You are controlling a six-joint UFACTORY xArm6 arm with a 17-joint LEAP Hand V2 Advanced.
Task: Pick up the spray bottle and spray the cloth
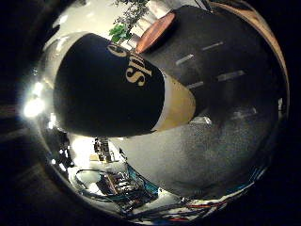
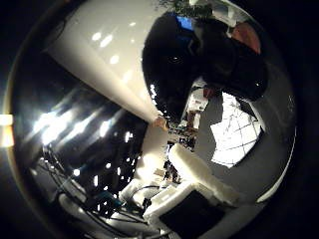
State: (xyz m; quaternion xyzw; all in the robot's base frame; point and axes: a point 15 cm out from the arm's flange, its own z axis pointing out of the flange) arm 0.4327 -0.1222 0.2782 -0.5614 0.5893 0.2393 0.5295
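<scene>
The spray bottle (image 1: 108, 89) fills much of the little finger side view, close against my palm. It has a dark label with gold lettering and a pale yellow lower part. It stands on the dark grey table (image 1: 211, 155). Its glossy black spray head (image 2: 174, 64) shows in the thumb side view. A white cloth (image 2: 234, 132) with a grid pattern lies flat on the table, apart from the bottle. White parts of my right hand (image 2: 199, 177) curl in beside the bottle, and the hand is not yet shut on it.
A round brown wooden disc (image 1: 155, 33) lies on the table beyond the bottle, with a green plant (image 1: 124, 26) behind it. White tape marks (image 1: 221, 75) dot the table top. Room clutter and equipment (image 1: 117, 183) lie past the table's edge.
</scene>
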